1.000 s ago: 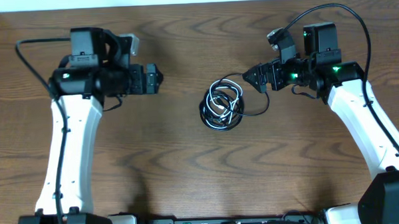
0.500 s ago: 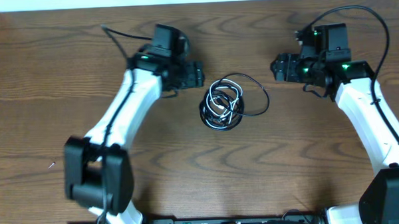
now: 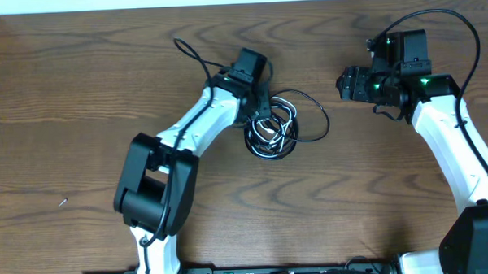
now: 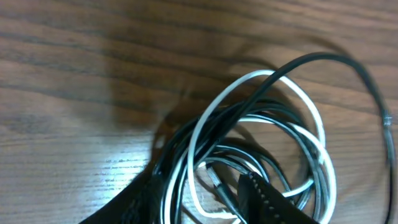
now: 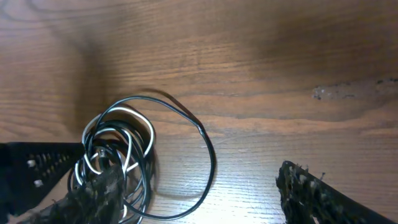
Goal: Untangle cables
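The cables (image 3: 273,129) lie as one coiled tangle of white and black cords mid-table, with a single black loop (image 3: 323,122) spreading to the right. My left gripper (image 3: 262,112) is down at the tangle's upper left edge. In the left wrist view the cables (image 4: 256,74) lie at the centre and lower right, and my left gripper (image 4: 199,180) straddles white and black strands with a gap still showing between its fingers. My right gripper (image 3: 341,85) hovers open, off to the right of the tangle. In the right wrist view the cables (image 5: 118,146) sit at lower left and my right gripper (image 5: 193,173) holds nothing.
The wooden table (image 3: 82,159) ends at a white strip along the top edge. The left arm's own thick black wire (image 3: 188,53) arcs over the table behind it. The right arm's wire (image 3: 464,23) loops above its wrist.
My left arm has swung in from the far left to the tangle, and its jaws have narrowed round the strands. My right gripper has drawn back slightly to the right.
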You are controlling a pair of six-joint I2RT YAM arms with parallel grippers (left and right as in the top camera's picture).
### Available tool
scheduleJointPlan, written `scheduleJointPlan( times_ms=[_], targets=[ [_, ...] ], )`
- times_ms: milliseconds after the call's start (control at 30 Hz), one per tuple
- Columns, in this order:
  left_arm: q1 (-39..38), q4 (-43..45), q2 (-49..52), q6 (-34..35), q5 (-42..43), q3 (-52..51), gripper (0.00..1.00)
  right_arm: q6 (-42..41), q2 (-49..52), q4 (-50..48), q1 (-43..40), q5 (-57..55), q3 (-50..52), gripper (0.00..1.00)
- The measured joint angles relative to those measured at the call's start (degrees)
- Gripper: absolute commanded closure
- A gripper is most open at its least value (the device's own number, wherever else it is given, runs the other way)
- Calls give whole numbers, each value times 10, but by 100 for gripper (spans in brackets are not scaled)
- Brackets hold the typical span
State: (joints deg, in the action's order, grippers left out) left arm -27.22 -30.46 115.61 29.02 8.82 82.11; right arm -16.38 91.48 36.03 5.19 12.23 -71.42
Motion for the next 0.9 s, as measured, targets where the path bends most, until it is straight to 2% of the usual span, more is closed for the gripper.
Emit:
scheduleJointPlan(
  times_ms=[300,900],
  targets=[
    [-7,1,2,14,-28,0,72,0,0,2,0,-7,0,25],
    [-35,0,2,25,-67,-8,73,0,0,8,0,-7,0,23]
  ],
)
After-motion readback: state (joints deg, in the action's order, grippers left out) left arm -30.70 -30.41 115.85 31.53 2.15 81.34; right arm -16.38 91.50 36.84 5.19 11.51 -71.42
